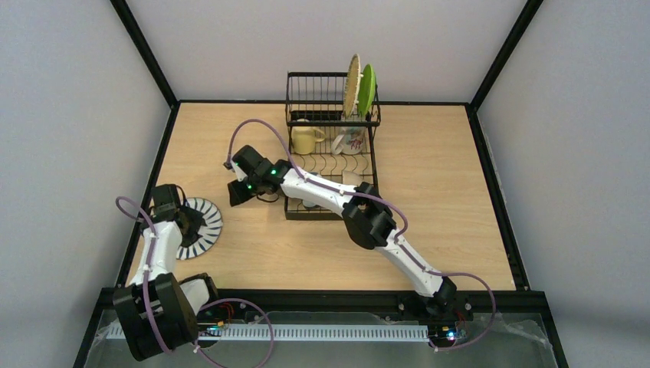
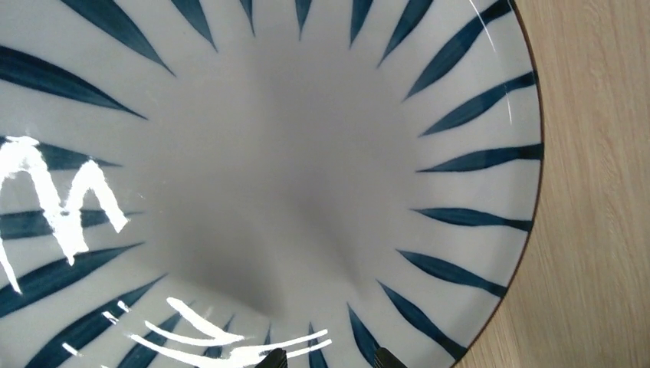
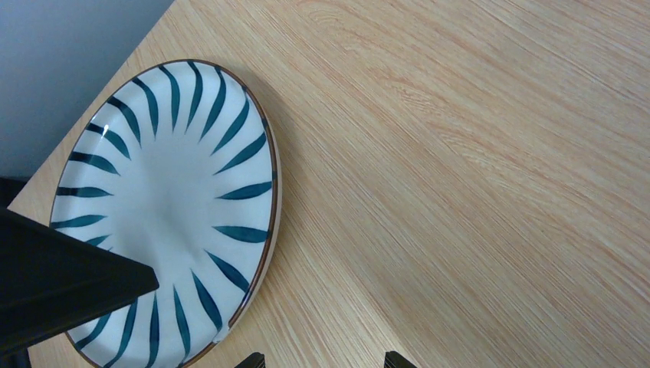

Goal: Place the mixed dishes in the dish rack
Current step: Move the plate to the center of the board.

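Observation:
The blue-striped white plate (image 1: 203,228) lies flat on the table at the left; it fills the left wrist view (image 2: 291,169) and shows in the right wrist view (image 3: 165,199). My left gripper (image 1: 178,218) hovers close over it, jaws open and empty (image 2: 329,360). My right gripper (image 1: 239,192) is open and empty over bare wood just right of the plate (image 3: 325,360). The black wire dish rack (image 1: 331,153) stands at the back centre. It holds the tan woven-look plate (image 1: 352,83) and lime green plate (image 1: 367,90) upright, and the pale yellow mug (image 1: 305,139). The bowls are not clearly visible.
A white patterned mug (image 1: 351,140) sits next to the yellow mug in the rack. My right arm (image 1: 360,215) reaches across the rack's near end. The left arm's dark body (image 3: 61,284) covers part of the plate in the right wrist view. Black frame rails edge the table (image 1: 146,192).

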You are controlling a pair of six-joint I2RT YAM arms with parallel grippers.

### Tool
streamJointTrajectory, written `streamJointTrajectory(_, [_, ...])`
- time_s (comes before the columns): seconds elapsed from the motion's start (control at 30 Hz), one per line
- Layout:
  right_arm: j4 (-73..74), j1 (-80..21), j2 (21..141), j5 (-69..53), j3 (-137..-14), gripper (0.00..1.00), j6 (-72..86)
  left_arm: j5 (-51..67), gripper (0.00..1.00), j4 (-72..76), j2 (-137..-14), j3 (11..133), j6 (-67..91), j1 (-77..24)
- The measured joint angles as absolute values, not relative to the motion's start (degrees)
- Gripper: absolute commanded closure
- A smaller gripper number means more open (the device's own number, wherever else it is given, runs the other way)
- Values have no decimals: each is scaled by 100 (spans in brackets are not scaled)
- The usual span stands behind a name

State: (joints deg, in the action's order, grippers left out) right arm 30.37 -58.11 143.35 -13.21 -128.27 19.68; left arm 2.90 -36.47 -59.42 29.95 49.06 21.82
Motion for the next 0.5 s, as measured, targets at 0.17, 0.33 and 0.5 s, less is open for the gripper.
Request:
streamJointTrajectory(0.17, [3035, -5811, 14331, -1323, -12794, 12, 1966, 180, 37, -3518, -6171, 2987, 4851, 2185])
streamJointTrajectory(0.33, [3030, -5811, 14331, -1334, -12790, 12, 1968, 139, 38, -3299, -6429, 2899, 4770, 2069])
streamJointTrajectory(0.5, [3028, -5811, 14331, -1332, -12763, 12, 1968, -51, 40, -3046, -6646, 2980, 4759, 1599])
